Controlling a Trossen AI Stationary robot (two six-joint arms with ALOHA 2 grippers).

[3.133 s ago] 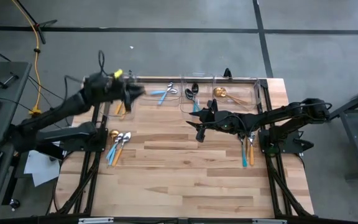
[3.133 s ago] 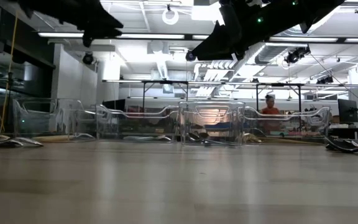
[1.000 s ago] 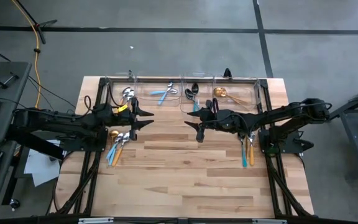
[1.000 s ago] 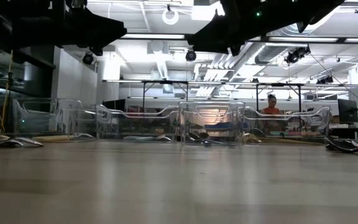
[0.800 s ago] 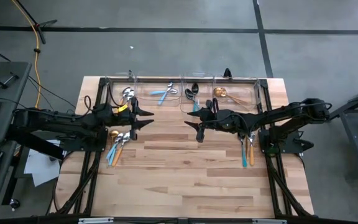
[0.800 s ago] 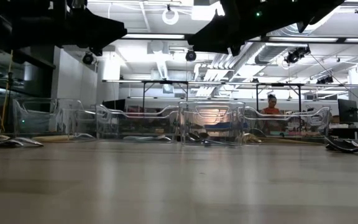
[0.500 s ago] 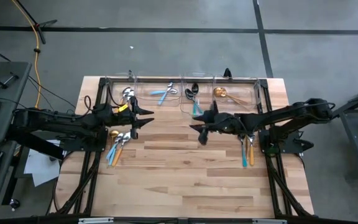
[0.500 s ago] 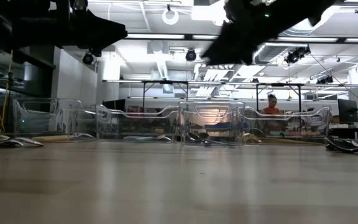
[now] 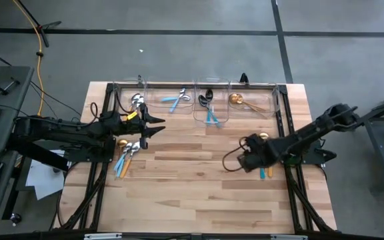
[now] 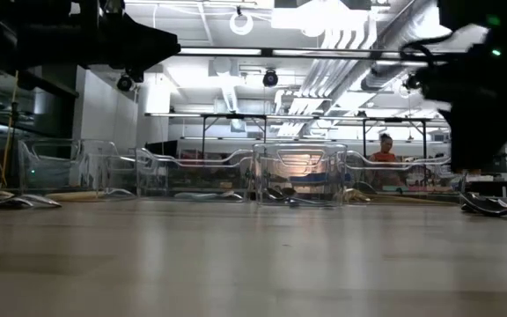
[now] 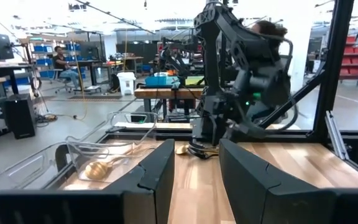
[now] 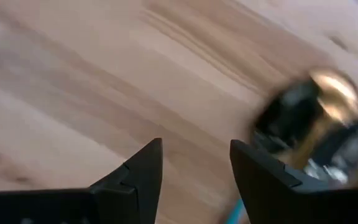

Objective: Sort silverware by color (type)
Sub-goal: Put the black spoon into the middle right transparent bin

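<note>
A: Looking down on the tabletop (image 9: 199,180), what sits around the row of clear bins (image 9: 195,100)?

B: The bins line the far edge. Inside them lie silver spoons (image 9: 137,101) at the left end, light-blue-handled pieces (image 9: 177,99) next, two black spoons with blue handles (image 9: 207,107) after that, and gold pieces (image 9: 240,101) at the right end. Nearer than the bins' left end lies a loose cluster of cutlery (image 9: 127,155) with orange and blue handles and one gold head. Nearer than their right end lie a few more pieces (image 9: 266,163), partly covered by the right arm.

A: Anything in the way?

B: The left arm crosses just above the left cluster. Beyond the bins, in the room, a person (image 10: 383,150) sits at a bench.

A: And the hands?

B: The left hand (image 9: 153,125) hovers just nearer than the bins' left end, fingers (image 11: 151,177) apart, holding nothing. The right hand (image 9: 234,160) is low over bare wood, well nearer than the bins' right end, beside the right pieces. Its fingers (image 12: 132,177) are spread with only wood between them; a gold spoon head (image 12: 331,87) shows blurred close by.
</note>
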